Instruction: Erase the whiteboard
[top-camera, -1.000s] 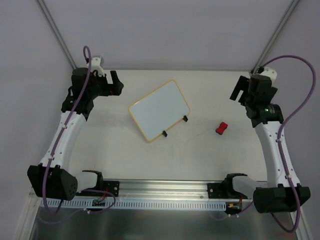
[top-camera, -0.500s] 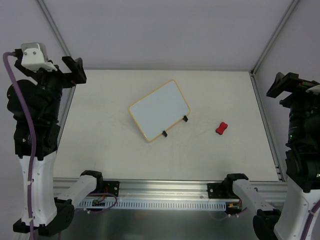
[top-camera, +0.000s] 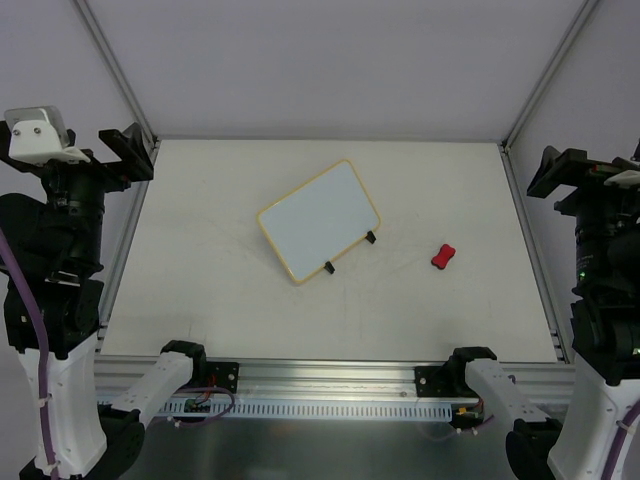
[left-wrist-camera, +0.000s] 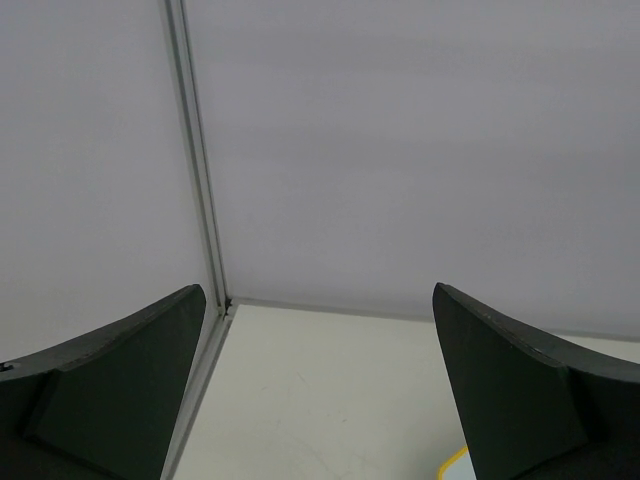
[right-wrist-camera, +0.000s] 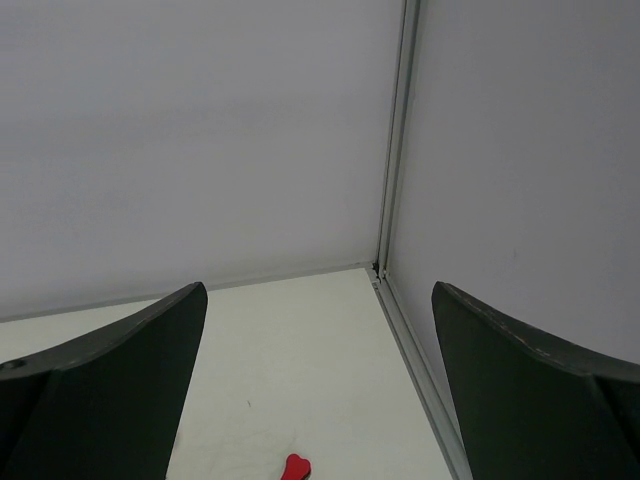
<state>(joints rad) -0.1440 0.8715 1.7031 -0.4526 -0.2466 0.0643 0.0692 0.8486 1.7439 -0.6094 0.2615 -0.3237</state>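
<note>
Pale walls (top-camera: 300, 60) enclosed a white tabletop (top-camera: 220, 310). The whiteboard (top-camera: 318, 220) lay askew near its middle, face blank. The left end effector (top-camera: 127, 153) and right end effector (top-camera: 560, 168) hung wide open and empty by the side edges. A red eraser (top-camera: 443, 256) lay apart from the board, toward the right edge.

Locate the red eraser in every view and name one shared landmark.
Top external: eraser right of centre, to the right of the whiteboard.
Left wrist: not in it.
Right wrist: at the bottom edge, near centre.
Landmark: far-right corner post, seen in the top and right wrist views only.
</note>
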